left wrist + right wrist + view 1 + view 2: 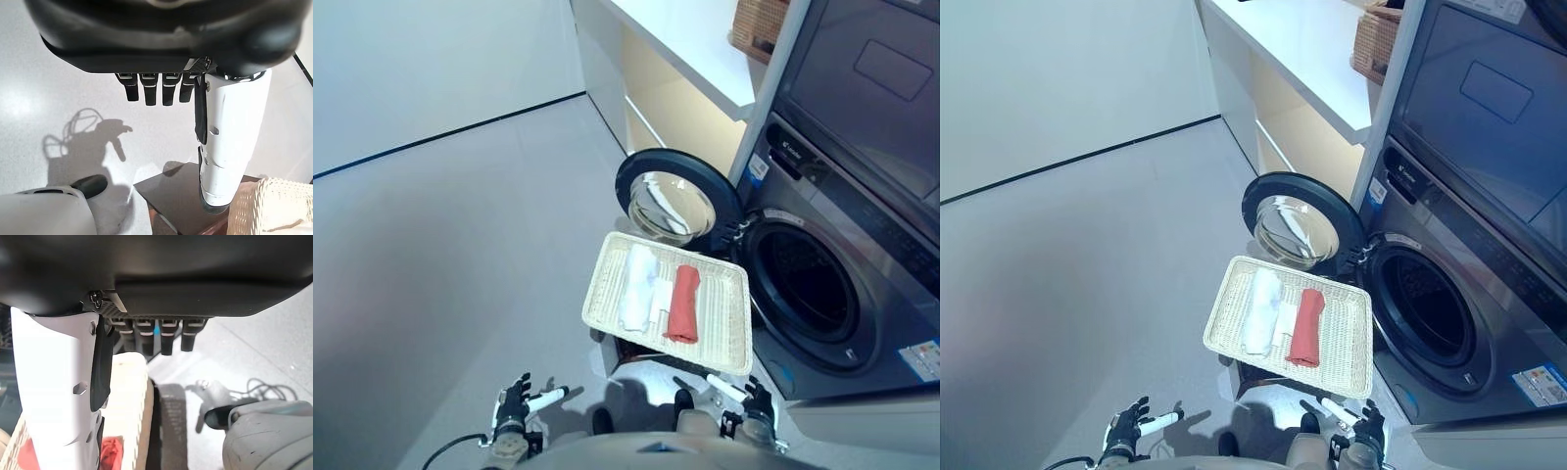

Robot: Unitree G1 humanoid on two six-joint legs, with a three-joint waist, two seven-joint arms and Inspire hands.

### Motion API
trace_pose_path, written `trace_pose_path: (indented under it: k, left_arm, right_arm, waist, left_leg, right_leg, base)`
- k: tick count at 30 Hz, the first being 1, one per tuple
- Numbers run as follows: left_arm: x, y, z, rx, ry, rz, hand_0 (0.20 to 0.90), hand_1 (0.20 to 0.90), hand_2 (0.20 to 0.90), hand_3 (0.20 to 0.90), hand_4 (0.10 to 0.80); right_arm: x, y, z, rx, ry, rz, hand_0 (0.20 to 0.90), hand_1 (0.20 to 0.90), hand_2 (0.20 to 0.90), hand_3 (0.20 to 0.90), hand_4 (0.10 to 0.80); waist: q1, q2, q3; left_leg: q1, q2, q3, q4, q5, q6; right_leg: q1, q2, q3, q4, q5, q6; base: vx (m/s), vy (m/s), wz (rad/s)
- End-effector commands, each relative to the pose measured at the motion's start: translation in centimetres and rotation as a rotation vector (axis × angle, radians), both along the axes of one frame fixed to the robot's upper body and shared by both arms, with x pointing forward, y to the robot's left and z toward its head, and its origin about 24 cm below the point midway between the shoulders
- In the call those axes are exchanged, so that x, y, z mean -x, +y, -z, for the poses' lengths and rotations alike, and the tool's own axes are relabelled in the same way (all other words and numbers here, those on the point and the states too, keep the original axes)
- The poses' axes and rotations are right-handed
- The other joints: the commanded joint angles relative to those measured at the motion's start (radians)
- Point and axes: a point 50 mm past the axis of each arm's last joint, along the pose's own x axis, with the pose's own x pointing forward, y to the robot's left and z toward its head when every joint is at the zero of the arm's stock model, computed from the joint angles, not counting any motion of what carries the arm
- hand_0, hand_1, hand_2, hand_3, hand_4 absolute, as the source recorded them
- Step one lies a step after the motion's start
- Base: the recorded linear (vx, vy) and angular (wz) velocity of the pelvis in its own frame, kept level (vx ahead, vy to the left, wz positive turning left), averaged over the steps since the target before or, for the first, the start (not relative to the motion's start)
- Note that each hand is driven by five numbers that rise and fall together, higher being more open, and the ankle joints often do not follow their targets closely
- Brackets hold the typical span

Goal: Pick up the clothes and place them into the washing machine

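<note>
A shallow wicker basket (724, 328) rests on a low dark brown box (636, 351) in front of the washing machine (862, 294). In it lie a rolled white cloth (637, 274), a small white piece (661, 294) and a rolled red cloth (683, 304). The machine's round door (675, 201) stands open and the drum opening (808, 284) is dark. My left hand (514, 403) hangs well above the floor, fingers straight, empty. My right hand (749, 399) hangs low by the basket's near right corner, fingers straight, empty. The red cloth also shows in the right wrist view (111, 453).
A white counter (705, 49) with a wicker box (759, 24) stands beside the machine, with open shelving below. A dark appliance (871, 88) is stacked above the washer. Grey floor (440, 255) spreads out to the left.
</note>
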Motion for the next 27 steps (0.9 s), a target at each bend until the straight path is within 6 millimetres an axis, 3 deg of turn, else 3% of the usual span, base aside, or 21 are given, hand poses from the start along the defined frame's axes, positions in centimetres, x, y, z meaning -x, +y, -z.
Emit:
trace_pose_path:
  k: [1, 6, 15, 18, 27]
  left_arm:
    - [-2.5, 1.1, -1.0, -0.041, -0.092, 0.005, 0.9, 0.9, 0.9, 0.9, 0.8]
    - [-3.5, 0.4, -1.2, -0.024, -0.123, 0.04, 0.9, 0.9, 0.9, 0.9, 0.8]
    - [-4.1, -1.3, -1.2, 0.033, -0.143, 0.076, 0.9, 0.9, 0.9, 0.9, 0.8]
    - [-4.0, -2.2, -1.0, 0.066, -0.144, 0.087, 0.9, 0.9, 0.9, 0.9, 0.8]
    - [-5.3, -2.8, -1.5, 0.087, -0.196, 0.092, 0.9, 0.9, 0.9, 0.9, 0.8]
  right_arm:
    - [1.2, 1.3, 0.8, -0.045, 0.096, -0.054, 0.9, 0.9, 0.9, 0.9, 0.8]
    - [-0.3, 0.4, 0.3, 0.002, 0.079, -0.052, 0.9, 0.9, 0.9, 0.9, 0.8]
    - [-1.8, -1.0, -0.3, 0.011, 0.042, 0.019, 0.9, 0.9, 0.9, 0.9, 0.8]
    - [-3.3, -2.3, -1.2, 0.051, -0.007, 0.065, 0.9, 0.9, 0.9, 0.9, 0.8]
    - [-8.4, -4.3, -4.0, 0.139, -0.152, 0.057, 0.9, 0.9, 0.9, 0.9, 0.8]
  waist:
    - [-0.016, -0.002, 0.032]
    - [-0.015, 0.03, 0.056]
    - [-0.002, 0.077, 0.074]
    - [0.002, 0.107, 0.083]
    - [0.029, 0.148, 0.107]
  left_leg:
    - [-0.069, -0.051, -0.033, -0.002, 0.015, -0.043]
    - [-0.133, -0.07, -0.026, 0.018, 0.022, -0.039]
    - [-0.236, -0.078, -0.016, 0.043, 0.039, -0.042]
    - [-0.273, -0.083, -0.018, 0.06, 0.04, -0.041]
    - [-0.334, -0.083, -0.034, 0.087, 0.041, -0.044]
  right_leg:
    - [0.067, -0.048, 0.016, -0.2, 0.169, 0.04]
    - [0.003, -0.064, 0.028, -0.199, 0.198, 0.039]
    - [-0.09, -0.082, 0.044, -0.213, 0.227, 0.033]
    - [-0.123, -0.086, 0.051, -0.209, 0.229, 0.03]
    - [-0.182, -0.082, 0.046, -0.175, 0.213, 0.017]
  base:
    - [-0.117, 0.082, -0.03]
    - [-0.117, 0.063, 0.0]
    - [-0.063, 0.032, -0.03]
    - [-0.023, 0.035, -0.03]
    - [-0.007, -0.015, 0.02]
